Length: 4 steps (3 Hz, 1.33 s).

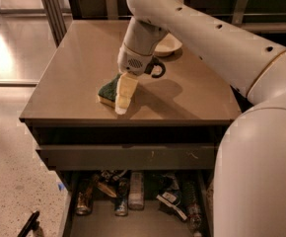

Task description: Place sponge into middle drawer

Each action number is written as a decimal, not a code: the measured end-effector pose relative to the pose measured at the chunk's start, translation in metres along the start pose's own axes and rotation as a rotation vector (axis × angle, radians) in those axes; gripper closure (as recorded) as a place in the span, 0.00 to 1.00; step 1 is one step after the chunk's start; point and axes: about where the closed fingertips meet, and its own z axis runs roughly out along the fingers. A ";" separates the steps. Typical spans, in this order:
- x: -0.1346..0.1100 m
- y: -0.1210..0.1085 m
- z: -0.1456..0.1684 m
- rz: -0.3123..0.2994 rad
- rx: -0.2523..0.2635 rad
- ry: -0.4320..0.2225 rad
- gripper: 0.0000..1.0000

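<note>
Sponge (108, 89): green face up on the worktop (69, 83), near its 6 o'clock edge, a little left of centre. End effector (125, 95): down against the sponge's 3 o'clock side, tilted, tip toward 6 o'clock. Cannot tell whether it is apart or clamped. White arm (207, 33) extends from 2 o'clock, wrist bent steeply downward. Middle drawer (133, 225): open below the worktop, at 6 o'clock. Cans and bottles (135, 191) lie in it, labels too small to read.
</note>
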 end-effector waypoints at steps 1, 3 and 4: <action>0.001 0.001 0.001 -0.001 -0.001 0.000 0.00; 0.001 0.001 0.001 -0.001 -0.001 0.000 0.36; 0.001 0.001 0.001 -0.001 -0.001 0.000 0.60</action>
